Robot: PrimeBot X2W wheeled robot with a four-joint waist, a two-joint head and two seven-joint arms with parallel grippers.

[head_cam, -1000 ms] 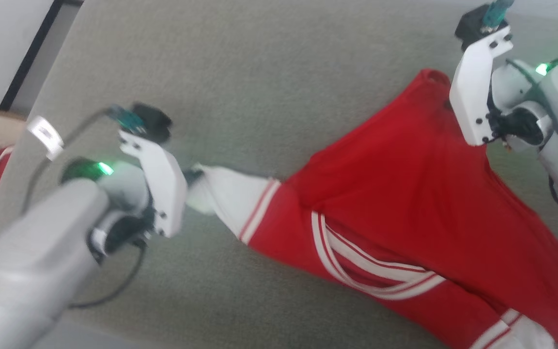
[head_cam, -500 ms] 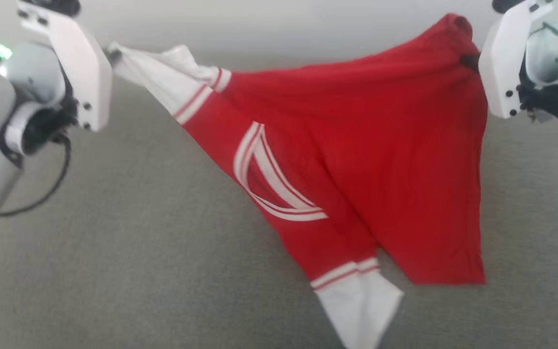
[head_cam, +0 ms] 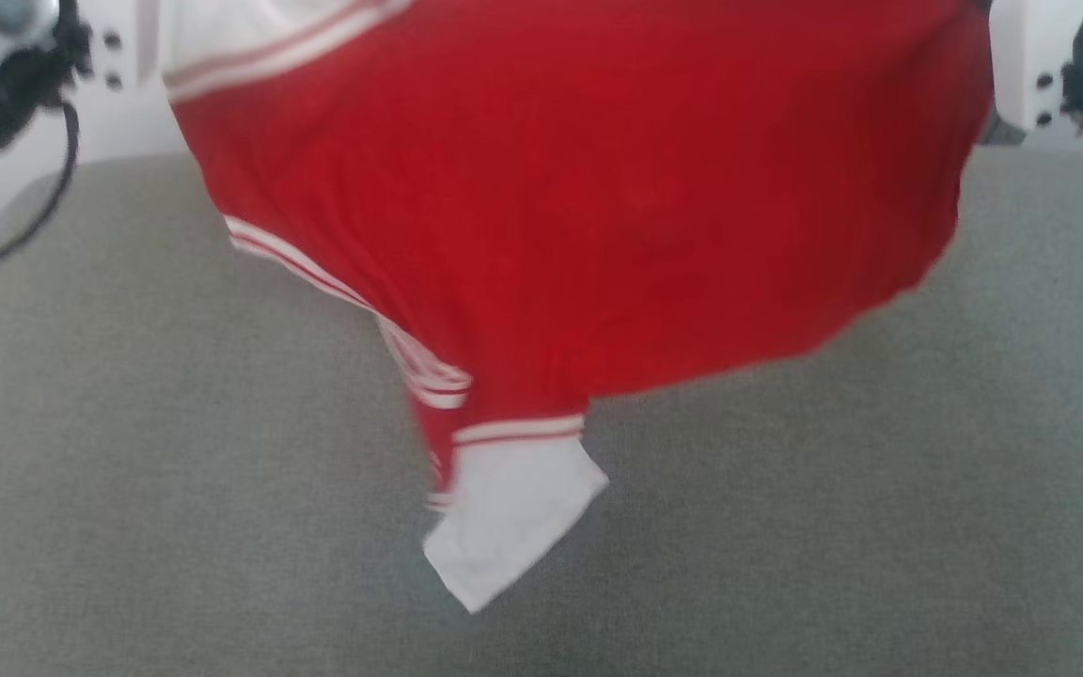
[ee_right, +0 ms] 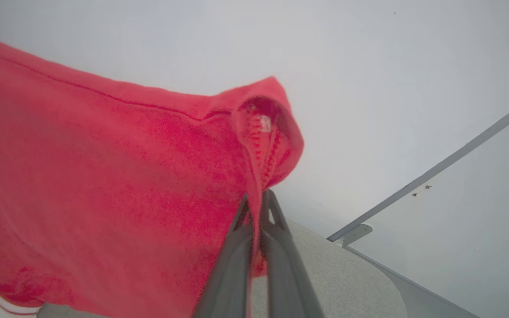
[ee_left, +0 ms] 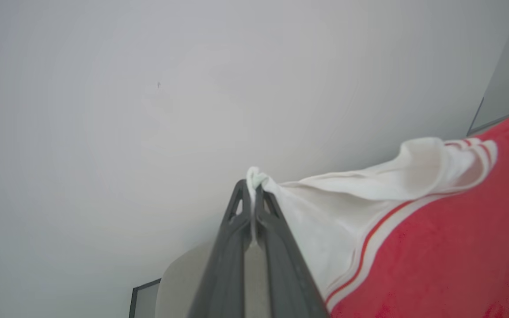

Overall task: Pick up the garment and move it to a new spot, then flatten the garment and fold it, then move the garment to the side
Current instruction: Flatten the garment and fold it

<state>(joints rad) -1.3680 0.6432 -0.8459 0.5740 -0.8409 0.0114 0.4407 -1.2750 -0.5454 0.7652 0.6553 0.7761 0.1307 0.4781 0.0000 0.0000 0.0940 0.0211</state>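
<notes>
Holds the garment [head_cam: 598,188] aloft across the top of the head view, above the grey surface [head_cam: 128,489]. Pinches a white sleeve tip with the left gripper [ee_left: 252,187], jaws pressed together on cloth at centre frame. Clamps a red edge fold with the right gripper [ee_right: 256,201], likewise closed on fabric. Leaves the other white sleeve [head_cam: 513,512] dangling at lower centre.

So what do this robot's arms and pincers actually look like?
Both the left gripper and the right gripper have two long, slim, dark grey fingers with triangular cut-outs near the tips. In the head view each wrist carries a flat white plate with small dark screws, next to silver and black joint parts. A thin black cable loops off the left arm.
</notes>
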